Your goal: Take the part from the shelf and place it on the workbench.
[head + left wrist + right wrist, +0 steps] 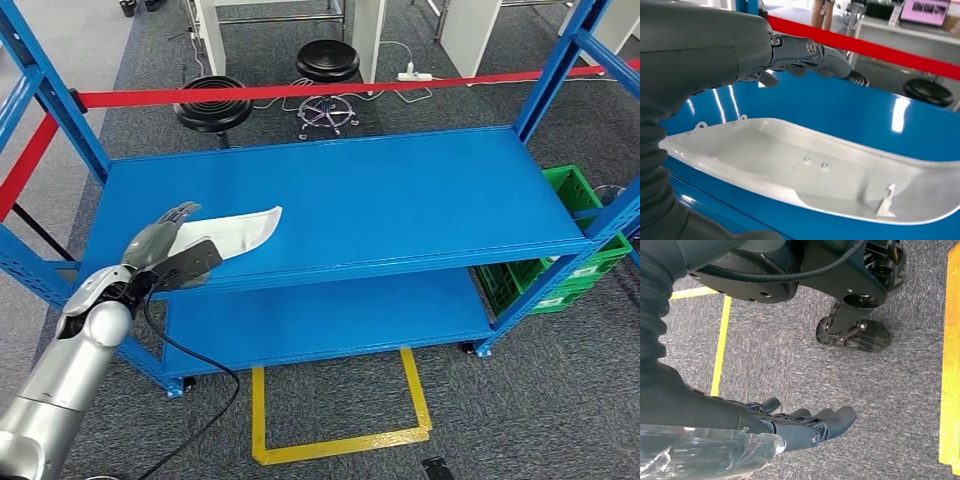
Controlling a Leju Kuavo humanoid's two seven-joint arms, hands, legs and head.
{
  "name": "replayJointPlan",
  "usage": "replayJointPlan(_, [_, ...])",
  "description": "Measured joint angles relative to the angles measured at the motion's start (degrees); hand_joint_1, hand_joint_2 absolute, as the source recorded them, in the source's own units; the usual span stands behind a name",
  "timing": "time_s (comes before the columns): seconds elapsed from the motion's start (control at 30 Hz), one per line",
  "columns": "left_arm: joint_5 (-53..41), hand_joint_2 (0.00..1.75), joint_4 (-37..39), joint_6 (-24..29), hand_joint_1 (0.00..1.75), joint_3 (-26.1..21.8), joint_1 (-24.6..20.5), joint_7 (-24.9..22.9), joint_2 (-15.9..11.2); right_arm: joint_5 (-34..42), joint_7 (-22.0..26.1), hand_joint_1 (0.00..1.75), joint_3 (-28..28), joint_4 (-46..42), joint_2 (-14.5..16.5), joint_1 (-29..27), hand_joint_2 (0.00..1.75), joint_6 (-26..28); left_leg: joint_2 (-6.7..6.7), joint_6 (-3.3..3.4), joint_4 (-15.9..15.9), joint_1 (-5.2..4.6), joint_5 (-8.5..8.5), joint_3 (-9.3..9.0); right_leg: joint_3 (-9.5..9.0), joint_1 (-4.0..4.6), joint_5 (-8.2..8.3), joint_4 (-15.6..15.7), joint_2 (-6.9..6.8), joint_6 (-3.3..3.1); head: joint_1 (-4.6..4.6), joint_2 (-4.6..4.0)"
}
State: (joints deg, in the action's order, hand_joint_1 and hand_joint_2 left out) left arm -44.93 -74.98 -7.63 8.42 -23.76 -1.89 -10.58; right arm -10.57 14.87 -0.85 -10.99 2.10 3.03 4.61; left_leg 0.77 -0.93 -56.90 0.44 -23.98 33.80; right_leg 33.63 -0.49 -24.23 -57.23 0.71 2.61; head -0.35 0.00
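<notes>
A long white curved plastic part (pixel 234 230) lies on the upper board of the blue shelf (pixel 392 190), near its front left. My left hand (pixel 170 248) is at the part's left end, fingers stretched over it and the dark thumb below its edge. In the left wrist view the fingers (pixel 806 52) hover above the part (pixel 810 165) with the blue shelf (pixel 866 115) showing in the gap between them. My right hand (pixel 798 422) hangs over grey carpet with its fingers extended and nothing in it.
A red tape barrier (pixel 302 92) runs behind the shelf, with two black stools (pixel 213 103) beyond it. A green crate (pixel 573 200) sits at the shelf's right end. Yellow floor marking (pixel 332 440) lies in front. A person's legs (pixel 823 12) stand far behind.
</notes>
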Motion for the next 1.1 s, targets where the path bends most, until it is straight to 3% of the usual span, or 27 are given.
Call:
replayJointPlan(0.07, [1.44, 1.75, 2.14, -2.77, 0.00, 1.37, -1.97, -0.13, -0.90, -0.15, -0.07, 0.00, -0.01, 0.00, 0.00, -0.03, 1.75, -0.04, 0.00, -0.01, 0.00, 0.00, 0.01, 0.00, 0.02, 0.00, 0.00, -0.02, 0.01, -0.01, 0.00, 0.00])
replayJointPlan(0.63, [5.63, 1.75, 5.16, -9.01, 0.00, 6.85, -5.57, -0.68, -6.37, -0.60, -0.11, 0.00, -1.31, 0.00, 0.00, -0.02, 1.75, -0.35, -0.01, -0.01, 0.00, 0.00, 0.01, 0.01, 0.03, 0.00, 0.00, -0.04, 0.02, -0.01, -0.01, 0.00])
replayJointPlan(1.1, [2.77, 1.75, 5.94, -8.16, 0.00, 10.53, -7.18, -2.46, -9.32, -1.13, -0.11, 0.00, -2.19, 0.00, 0.00, -0.01, 1.75, -0.48, -0.01, -0.01, 0.00, 0.00, 0.01, 0.01, 0.02, 0.00, 0.00, -0.04, 0.01, -0.01, -0.01, 0.00])
